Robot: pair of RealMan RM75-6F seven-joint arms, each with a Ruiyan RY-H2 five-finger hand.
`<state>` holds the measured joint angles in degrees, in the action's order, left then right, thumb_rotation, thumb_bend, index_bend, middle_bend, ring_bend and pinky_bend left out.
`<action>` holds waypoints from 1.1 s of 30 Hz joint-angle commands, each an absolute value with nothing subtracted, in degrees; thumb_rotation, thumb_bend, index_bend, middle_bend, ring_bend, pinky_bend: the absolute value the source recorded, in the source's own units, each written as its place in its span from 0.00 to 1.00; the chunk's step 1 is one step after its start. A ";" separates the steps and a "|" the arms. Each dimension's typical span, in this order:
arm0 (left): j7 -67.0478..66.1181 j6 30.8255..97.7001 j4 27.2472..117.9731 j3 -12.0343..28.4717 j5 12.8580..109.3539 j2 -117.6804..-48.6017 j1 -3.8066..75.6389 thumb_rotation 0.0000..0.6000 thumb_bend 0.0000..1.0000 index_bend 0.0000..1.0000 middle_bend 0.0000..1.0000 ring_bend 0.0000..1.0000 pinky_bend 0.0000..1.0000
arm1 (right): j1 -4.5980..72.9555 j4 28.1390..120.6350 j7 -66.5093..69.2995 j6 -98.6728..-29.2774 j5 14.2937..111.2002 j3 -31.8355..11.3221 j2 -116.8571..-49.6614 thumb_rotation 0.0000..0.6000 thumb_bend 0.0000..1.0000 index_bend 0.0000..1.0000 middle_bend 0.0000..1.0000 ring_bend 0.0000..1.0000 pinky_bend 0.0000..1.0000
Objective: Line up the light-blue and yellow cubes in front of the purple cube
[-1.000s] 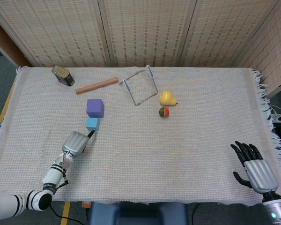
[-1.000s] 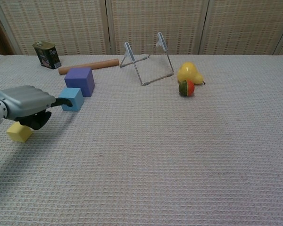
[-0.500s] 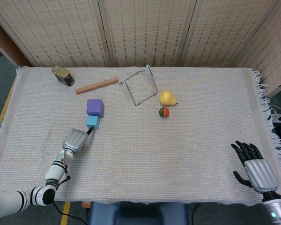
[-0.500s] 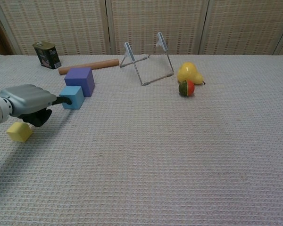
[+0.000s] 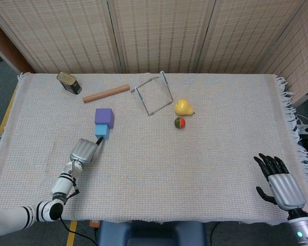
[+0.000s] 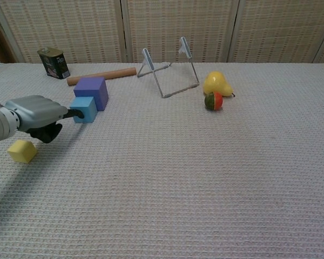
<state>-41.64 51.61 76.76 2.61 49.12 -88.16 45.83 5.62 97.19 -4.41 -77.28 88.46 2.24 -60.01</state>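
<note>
Cubes, three, on the cloth-covered worktop (image 6: 205, 189). We list the purple cube (image 5: 104, 117) toward the left; the blue cube (image 5: 101, 131) sits directly in front of it, the two touching or very nearly so. We find the yellow cube (image 6: 21, 151) only in the chest view, well apart from the other two, nearer the front edge and further left.

Left hand (image 6: 35, 114): low over the cloth just in front-left of the blue cube, fingers curled in on nothing, one dark fingertip extended against the cube's near-left face. The yellow cube lies below and just left of this hand, untouched.

Right hand (image 5: 281, 185): at the front right corner in the head view, fingers spread apart and released, grasping nothing.

Other items we note along the back: tin (image 5: 69, 83) at far left, wooden rod (image 5: 106, 93) beside it, wire stand (image 5: 154, 93) near centre, pear (image 5: 183, 107) with a red-and-green ball (image 5: 179, 122) just in front
</note>
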 commanded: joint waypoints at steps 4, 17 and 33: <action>-42.49 51.81 76.57 2.58 48.58 -88.42 46.15 1.00 0.78 0.09 1.00 1.00 1.00 | 5.55 97.25 -4.40 -77.45 88.70 2.32 -59.98 1.00 0.10 0.00 0.00 0.00 0.00; -43.30 52.03 76.68 2.22 47.95 -88.60 46.43 1.00 0.78 0.08 1.00 1.00 1.00 | 5.39 97.29 -4.29 -77.79 88.81 2.28 -59.90 1.00 0.10 0.00 0.00 0.00 0.00; -40.62 58.80 91.31 -0.04 55.36 -80.67 42.74 1.00 0.44 0.10 1.00 1.00 1.00 | 5.25 97.24 -4.15 -77.93 89.72 2.74 -59.86 1.00 0.10 0.00 0.00 0.00 0.00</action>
